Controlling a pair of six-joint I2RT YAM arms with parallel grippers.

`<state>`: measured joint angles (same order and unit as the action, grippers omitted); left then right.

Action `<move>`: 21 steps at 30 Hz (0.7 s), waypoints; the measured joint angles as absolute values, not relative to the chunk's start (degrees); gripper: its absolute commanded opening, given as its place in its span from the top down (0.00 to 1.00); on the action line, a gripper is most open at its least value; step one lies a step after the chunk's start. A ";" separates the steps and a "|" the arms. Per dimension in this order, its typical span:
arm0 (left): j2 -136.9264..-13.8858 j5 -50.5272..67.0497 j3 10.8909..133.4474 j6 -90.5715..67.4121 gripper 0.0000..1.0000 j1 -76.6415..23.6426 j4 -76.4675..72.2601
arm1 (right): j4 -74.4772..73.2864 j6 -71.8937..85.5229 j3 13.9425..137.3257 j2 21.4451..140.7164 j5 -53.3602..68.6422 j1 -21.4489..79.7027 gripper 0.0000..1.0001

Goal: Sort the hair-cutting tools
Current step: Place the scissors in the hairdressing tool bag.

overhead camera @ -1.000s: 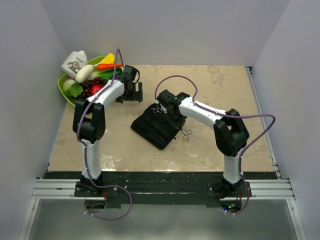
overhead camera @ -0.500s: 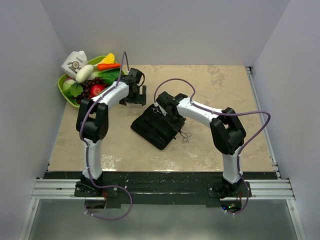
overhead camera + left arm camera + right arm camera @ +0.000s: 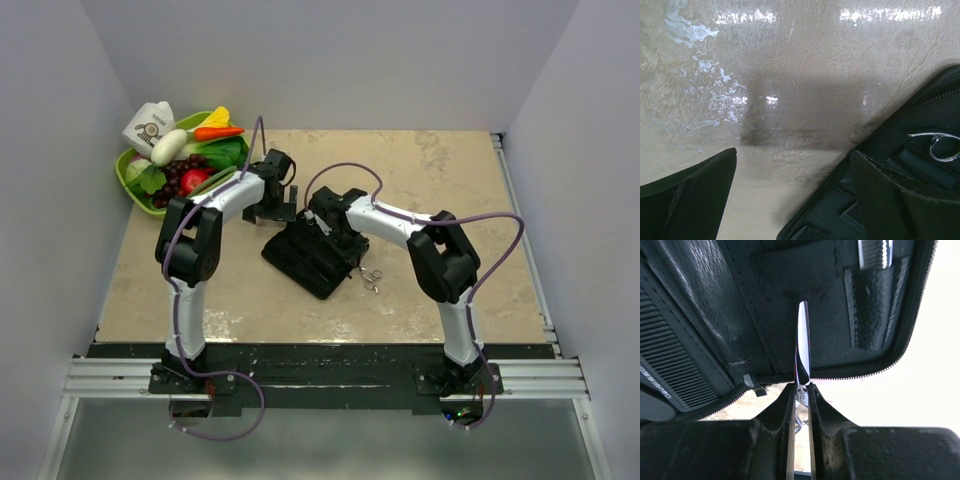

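Looking from right wrist alone, fingers (image 3: 777, 412) pinch scissors (image 3: 803, 350).

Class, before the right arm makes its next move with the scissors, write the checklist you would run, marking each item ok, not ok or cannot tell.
1. Right tool shut on the held scissors: ok.
2. Held scissors' blade points into the open black case: ok.
3. Room in the case ahead of the blade: cannot tell.
4. Left tool open, holding nothing: ok.
5. Second scissors in the case: not ok; it lies on the table beside it.
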<state>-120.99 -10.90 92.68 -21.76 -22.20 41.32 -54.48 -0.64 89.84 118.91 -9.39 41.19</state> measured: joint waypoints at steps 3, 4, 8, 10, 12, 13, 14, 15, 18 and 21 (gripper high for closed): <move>-120.99 -10.92 92.23 -21.76 0.01 -22.22 40.84 | -54.46 -0.91 91.05 119.48 -9.39 41.19 1.00; -120.99 -10.90 92.09 -21.78 0.01 -22.22 40.66 | -54.48 -0.99 91.66 119.81 -9.41 41.19 1.00; -120.97 -10.90 91.96 -21.78 0.01 -22.22 40.45 | -54.81 -1.13 93.82 120.81 -9.45 41.19 1.00; -120.97 -10.90 91.94 -21.76 0.01 -22.22 40.42 | -54.83 -1.13 94.43 120.86 -9.50 41.19 1.00; -120.95 -10.90 91.79 -21.76 0.01 -22.22 40.27 | -54.74 -1.13 94.56 120.84 -9.50 41.19 1.00; -120.90 -10.90 91.66 -21.76 0.01 -22.22 40.14 | -54.78 -1.13 94.52 120.84 -9.50 41.19 1.00; -120.88 -10.90 91.59 -21.76 0.01 -22.22 40.03 | -54.81 -1.13 94.48 120.84 -9.50 41.19 1.00; -120.86 -10.90 91.55 -21.76 0.01 -22.22 39.99 | -54.81 -1.13 94.45 120.84 -9.50 41.19 1.00; -120.84 -10.87 91.48 -21.76 0.01 -22.22 39.92 | -54.65 -1.10 94.32 120.84 -9.50 41.19 1.00; -120.84 -10.90 91.48 -21.76 0.01 -22.22 39.92 | -53.43 -1.06 93.47 120.81 -9.50 41.19 1.00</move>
<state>-120.84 -10.90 91.48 -21.76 -22.22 39.92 -53.43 -1.06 93.47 120.81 -9.50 41.19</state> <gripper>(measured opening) 0.992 0.134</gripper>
